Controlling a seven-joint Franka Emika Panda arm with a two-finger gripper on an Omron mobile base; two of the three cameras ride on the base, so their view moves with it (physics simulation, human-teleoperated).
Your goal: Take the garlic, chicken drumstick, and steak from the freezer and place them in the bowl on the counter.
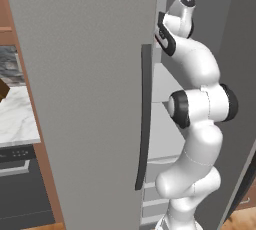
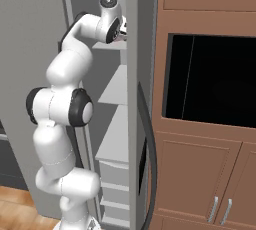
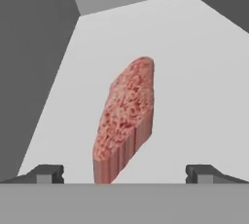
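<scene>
The mottled red-and-pink slab of steak (image 3: 125, 118) lies on a white inner shelf (image 3: 194, 72) of the tall matte grey freezer (image 1: 85, 99), its long axis running away from the hand camera and its near cut end between the two small dark fingertips (image 3: 47, 173) of the gripper (image 3: 124, 175). The jaws stand spread wide, released, one on either side of the meat with nothing clasped between them. In the base views the white arm (image 1: 200, 104) reaches up past the long dark vertical door handle (image 1: 144, 119) into the freezer's upper compartment. To the left, the white marble counter (image 1: 17, 116) sits over a black oven (image 1: 20, 189); to the right stand brown wooden cabinets (image 2: 205, 169).
</scene>
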